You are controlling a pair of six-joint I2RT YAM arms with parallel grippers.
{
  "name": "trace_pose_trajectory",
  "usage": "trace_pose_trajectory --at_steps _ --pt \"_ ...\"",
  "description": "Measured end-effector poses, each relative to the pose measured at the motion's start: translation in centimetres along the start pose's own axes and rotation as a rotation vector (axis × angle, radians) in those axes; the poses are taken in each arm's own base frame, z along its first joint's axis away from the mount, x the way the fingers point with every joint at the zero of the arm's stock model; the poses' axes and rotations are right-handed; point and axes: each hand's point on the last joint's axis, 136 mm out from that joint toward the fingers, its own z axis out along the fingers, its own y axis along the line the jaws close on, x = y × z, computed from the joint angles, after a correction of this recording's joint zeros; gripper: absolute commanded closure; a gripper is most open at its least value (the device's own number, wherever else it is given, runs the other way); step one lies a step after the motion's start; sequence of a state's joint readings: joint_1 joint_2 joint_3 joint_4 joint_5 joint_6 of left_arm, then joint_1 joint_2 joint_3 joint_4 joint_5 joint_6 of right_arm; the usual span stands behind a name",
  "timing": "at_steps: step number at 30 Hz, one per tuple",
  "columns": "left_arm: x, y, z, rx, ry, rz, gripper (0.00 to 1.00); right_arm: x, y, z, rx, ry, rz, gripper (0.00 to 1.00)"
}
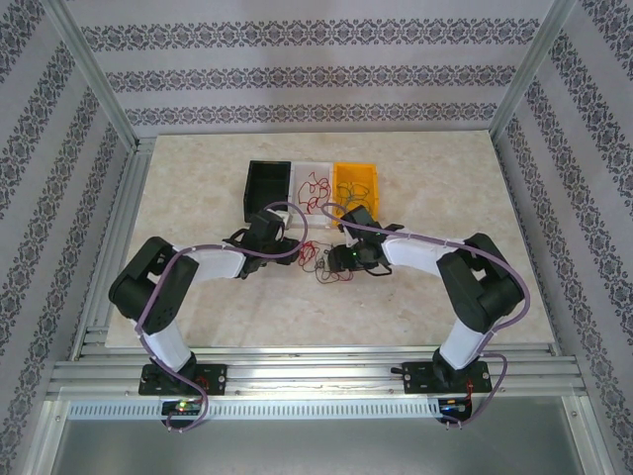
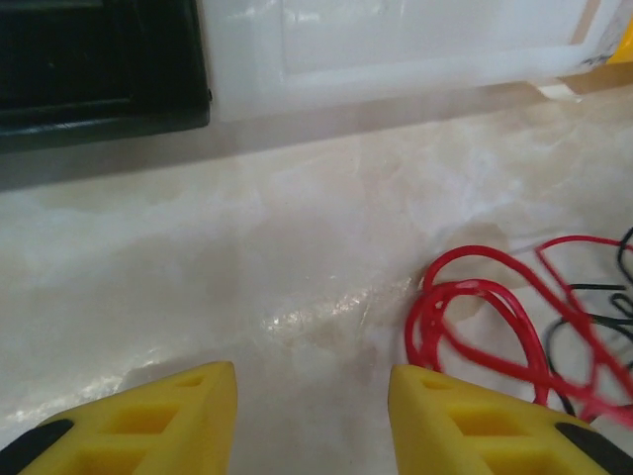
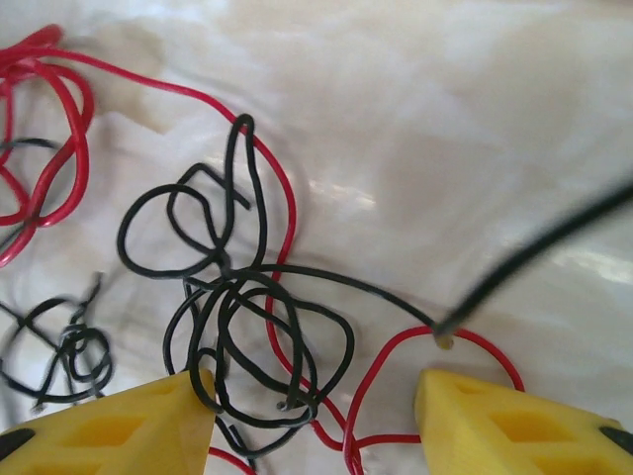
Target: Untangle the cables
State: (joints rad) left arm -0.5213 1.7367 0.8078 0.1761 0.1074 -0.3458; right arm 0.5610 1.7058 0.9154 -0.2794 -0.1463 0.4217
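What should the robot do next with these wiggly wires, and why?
Probably the right gripper should dip a little and close on the black cable. Its jaws stand open with that cable's loops lying between them, and a red cable crosses the same knot, so pinching the black one would let it be pulled free.

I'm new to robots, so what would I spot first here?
Probably the messy tangle of thin red and black wires in the middle of the pale table. Close up, the right gripper has its yellow fingers open, curly black loops lying between them. Behind it a black plastic bin, a clear plastic bin and a yellow plastic bin sit in a row.
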Motion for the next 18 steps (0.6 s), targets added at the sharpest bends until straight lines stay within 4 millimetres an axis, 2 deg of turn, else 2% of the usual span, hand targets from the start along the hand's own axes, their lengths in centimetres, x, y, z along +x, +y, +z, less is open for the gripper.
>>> trace_pose_trajectory --at_steps 3,9,18 --pt "0.0 -0.3 0.6 0.015 0.011 0.0 0.57 0.2 -0.9 -0.3 0.009 -0.003 0.023 0.41" --pt "-0.8 -1.5 0.8 0.074 0.004 0.002 0.57 0.3 -1.0 -0.4 0.009 -0.004 0.023 0.41" --pt "-2.0 -3.4 -0.7 0.176 -0.02 -0.004 0.57 0.3 -1.0 -0.4 0.009 -0.004 0.023 0.4"
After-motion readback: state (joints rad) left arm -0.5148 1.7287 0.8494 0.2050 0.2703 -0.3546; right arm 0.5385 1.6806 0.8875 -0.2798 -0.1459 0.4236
